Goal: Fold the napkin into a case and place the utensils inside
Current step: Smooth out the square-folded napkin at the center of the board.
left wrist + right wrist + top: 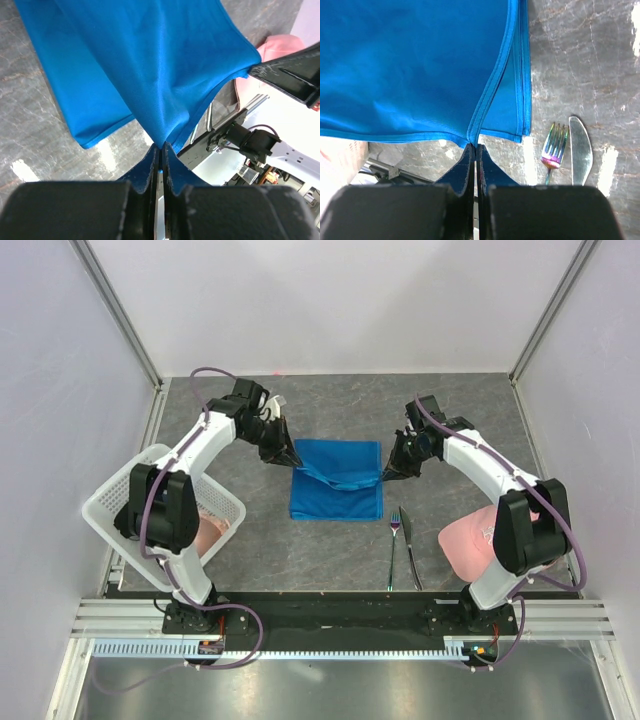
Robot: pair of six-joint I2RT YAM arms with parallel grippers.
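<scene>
The bright blue napkin point(337, 480) lies mid-table with its upper layer lifted and stretched between both arms. My left gripper point(292, 462) is shut on the napkin's left corner point(161, 131), the cloth fanning out from its fingertips. My right gripper point(384, 477) is shut on the napkin's right corner, where the hemmed edges point(481, 116) meet at its tips. Beneath the lifted layer a lower layer point(512, 102) rests flat on the table. The iridescent fork point(394, 545) and knife point(410, 548) lie side by side to the right of the napkin, also seen as the fork point(553, 148) and knife point(581, 148).
A white plastic basket point(128, 502) sits at the left edge beside my left arm. A pale pink cap point(468, 538) lies at the right, near my right arm's base. The grey table point(330, 400) is walled by white panels at the back and sides.
</scene>
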